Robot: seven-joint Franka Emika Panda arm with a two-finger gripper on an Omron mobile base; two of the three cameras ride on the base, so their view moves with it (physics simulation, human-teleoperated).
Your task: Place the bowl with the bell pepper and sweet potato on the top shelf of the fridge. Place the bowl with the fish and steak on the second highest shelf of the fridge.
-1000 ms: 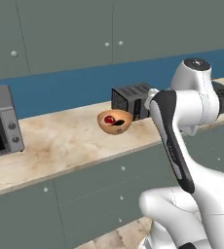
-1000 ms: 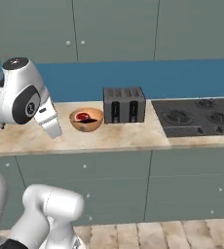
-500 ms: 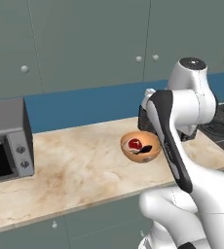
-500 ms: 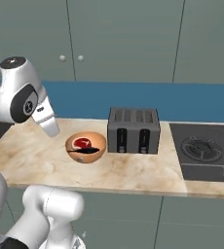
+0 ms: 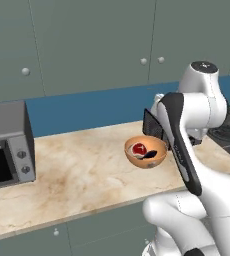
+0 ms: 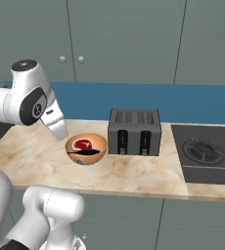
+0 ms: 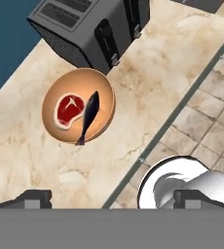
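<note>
Base has driven closer over last second: whole scene shifted, camera move, not objects. Left to right: microwave, bowl with steak and fish on counter, touching nothing, just beside toaster, then stove. Fingers spread wide, empty, well above bowl. Judgement: approach phase; grasp not begun, fridge steps all pending.

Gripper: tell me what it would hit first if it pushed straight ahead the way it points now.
Probably the bare counter top near its front edge. The open gripper looks down on it, and the bowl with steak and fish sits off that line, toward the toaster. Depth is unclear.
</note>
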